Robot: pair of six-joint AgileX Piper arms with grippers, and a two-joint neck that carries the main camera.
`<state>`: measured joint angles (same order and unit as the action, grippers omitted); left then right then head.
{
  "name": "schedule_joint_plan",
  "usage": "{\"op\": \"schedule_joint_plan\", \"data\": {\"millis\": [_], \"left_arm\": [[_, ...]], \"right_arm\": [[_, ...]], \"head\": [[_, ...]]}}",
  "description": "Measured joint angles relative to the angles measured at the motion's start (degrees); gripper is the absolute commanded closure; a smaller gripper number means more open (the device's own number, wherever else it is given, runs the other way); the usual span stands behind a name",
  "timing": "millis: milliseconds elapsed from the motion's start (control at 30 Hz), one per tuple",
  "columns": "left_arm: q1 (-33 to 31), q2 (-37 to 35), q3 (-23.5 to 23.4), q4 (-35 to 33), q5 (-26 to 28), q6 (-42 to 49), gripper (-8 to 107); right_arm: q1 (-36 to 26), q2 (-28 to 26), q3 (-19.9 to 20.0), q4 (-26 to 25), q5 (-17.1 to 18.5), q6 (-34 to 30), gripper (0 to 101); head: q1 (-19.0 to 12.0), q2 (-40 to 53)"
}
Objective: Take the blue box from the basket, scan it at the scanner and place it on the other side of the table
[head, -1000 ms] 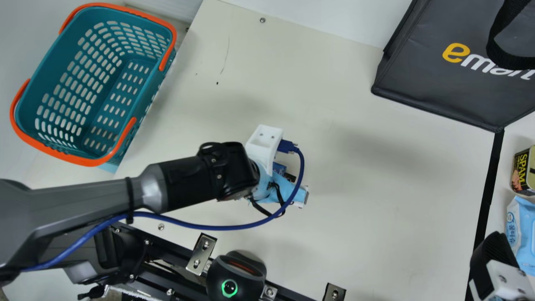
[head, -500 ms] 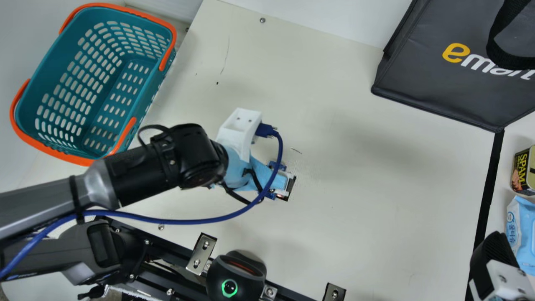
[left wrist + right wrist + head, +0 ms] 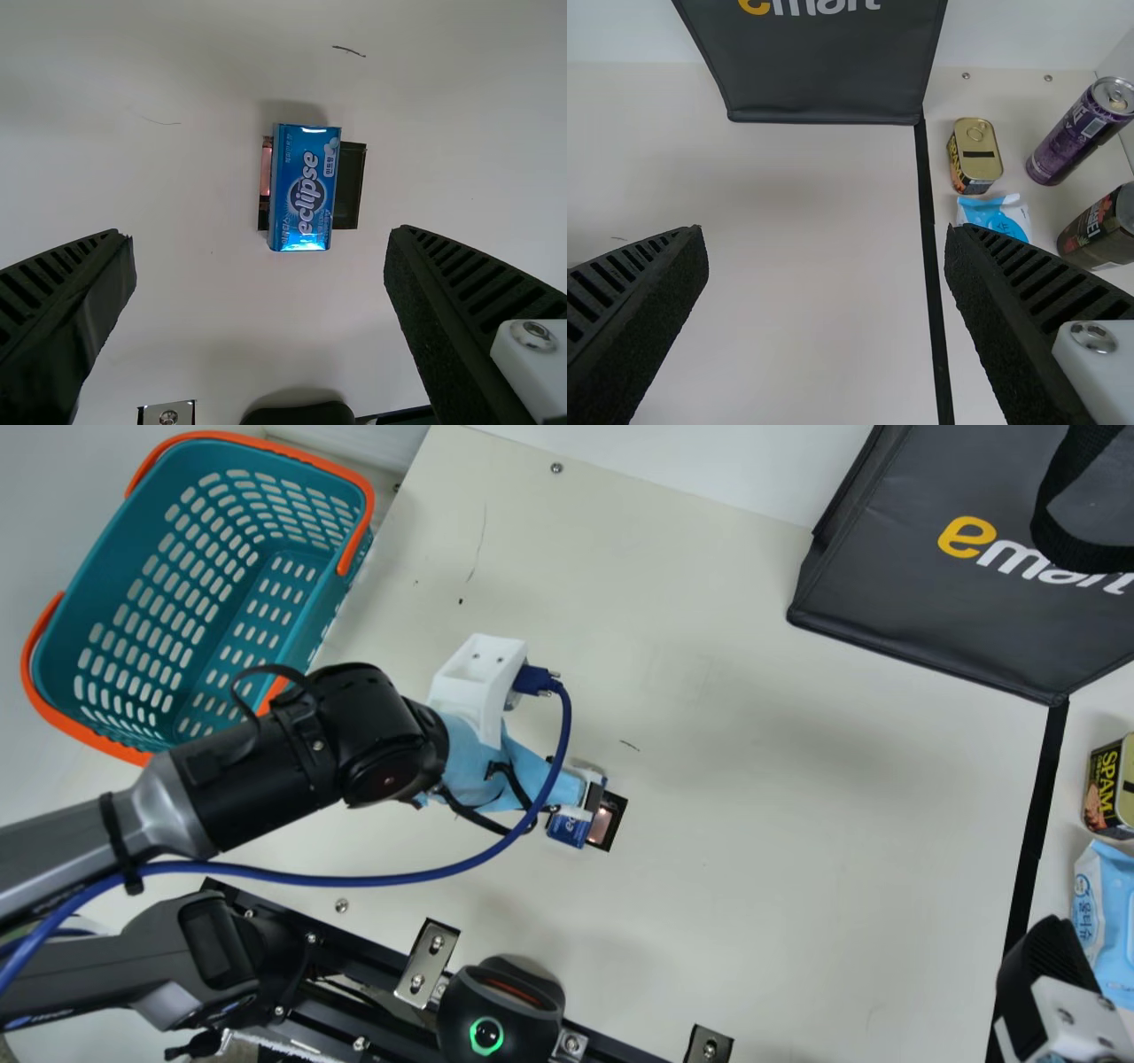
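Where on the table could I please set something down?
Bare patches lie between dark window and black tape, and between basket and bag. It's crowded beyond the tape, with wipes and cans, and around the blue box and left pincer.

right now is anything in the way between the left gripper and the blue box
Nothing visible is. In the left wrist view the left gripper is open, and the blue box lies ahead of it, its top face uncovered, across the dark scanner window.
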<state>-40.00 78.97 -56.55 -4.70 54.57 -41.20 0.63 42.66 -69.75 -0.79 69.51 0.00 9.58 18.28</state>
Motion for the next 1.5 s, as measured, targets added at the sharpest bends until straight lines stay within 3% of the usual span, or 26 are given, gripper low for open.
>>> {"op": "schedule_joint_plan", "data": {"millis": [567, 1500], "left_arm": [[0.00, 0.00, 0.00, 0.00, 0.00, 0.00, 9], [0.74, 1.28, 0.02, -1.97, -0.79, 3.40, 9]], "right_arm": [[0.00, 0.00, 0.00, 0.00, 0.06, 0.00, 6], [0.00, 0.00, 0.00, 0.00, 0.03, 0.00, 6]], "head": [[0.00, -19.60], [0.00, -19.95]]}}
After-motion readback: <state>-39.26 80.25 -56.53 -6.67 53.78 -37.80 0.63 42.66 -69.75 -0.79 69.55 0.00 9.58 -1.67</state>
